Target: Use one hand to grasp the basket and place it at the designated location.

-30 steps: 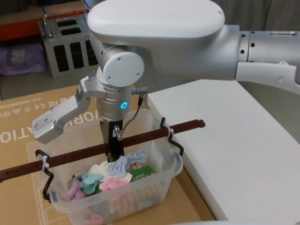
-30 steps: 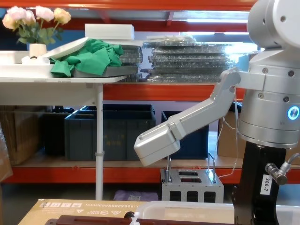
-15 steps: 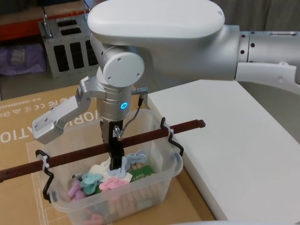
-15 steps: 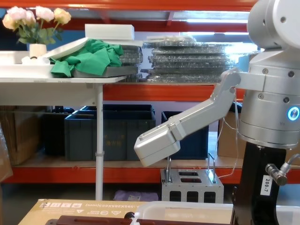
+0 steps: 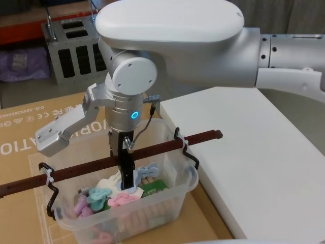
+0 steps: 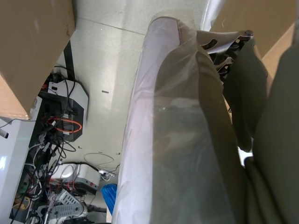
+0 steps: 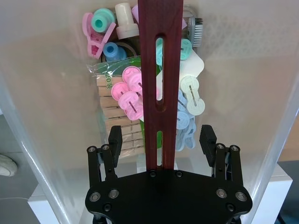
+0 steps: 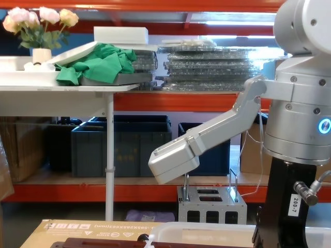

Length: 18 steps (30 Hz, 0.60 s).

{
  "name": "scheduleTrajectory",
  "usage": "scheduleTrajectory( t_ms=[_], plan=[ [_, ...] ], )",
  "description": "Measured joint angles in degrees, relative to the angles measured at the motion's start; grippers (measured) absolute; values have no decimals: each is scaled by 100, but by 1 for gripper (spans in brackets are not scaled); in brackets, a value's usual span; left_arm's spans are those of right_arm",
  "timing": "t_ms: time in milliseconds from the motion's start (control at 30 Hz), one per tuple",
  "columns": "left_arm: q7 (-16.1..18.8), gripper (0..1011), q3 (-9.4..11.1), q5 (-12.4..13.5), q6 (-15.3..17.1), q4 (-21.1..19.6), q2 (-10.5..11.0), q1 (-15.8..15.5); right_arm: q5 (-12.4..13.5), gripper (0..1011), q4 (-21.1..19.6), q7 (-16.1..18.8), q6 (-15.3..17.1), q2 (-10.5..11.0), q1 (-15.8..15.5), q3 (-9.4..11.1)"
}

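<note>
The basket point(image 5: 167, 195) is a translucent whitish tub holding coloured clothes pegs, standing on a cardboard box. Its reddish-brown bar handle point(image 5: 157, 147) runs across the top, with a white zip tie point(image 5: 49, 178) near its left end. My right gripper point(image 5: 127, 175) points straight down into the tub at mid-bar. In the right wrist view the right gripper point(image 7: 161, 139) is open, its fingers point(image 7: 115, 139) standing either side of the handle point(image 7: 159, 70) without touching it. The basket rim point(image 8: 207, 227) shows low in the chest view. My left gripper point(image 6: 231, 51) is parked off the table, above the floor.
A white block point(image 5: 254, 152) stands right against the basket's right side. The cardboard box point(image 5: 30, 127) stretches to the left. A grey metal box with two handles point(image 5: 71, 46) sits on the floor behind it, and dark blue crates point(image 8: 124, 142) fill a shelf farther back.
My right gripper has opened, so its fingers have spread away from the handle. The basket has not moved.
</note>
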Motion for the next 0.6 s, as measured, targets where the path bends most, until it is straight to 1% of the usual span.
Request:
scheduleTrajectory(
  t_ms=[433, 600],
  plan=[
    [0, 0, 0, 0, 0, 0, 0, 0, -93, 1001, -109, -52, 49, 59, -14, 12],
    [0, 0, 0, 0, 0, 0, 0, 0, -121, 1001, -129, -97, 99, 115, -10, 67]
  ],
)
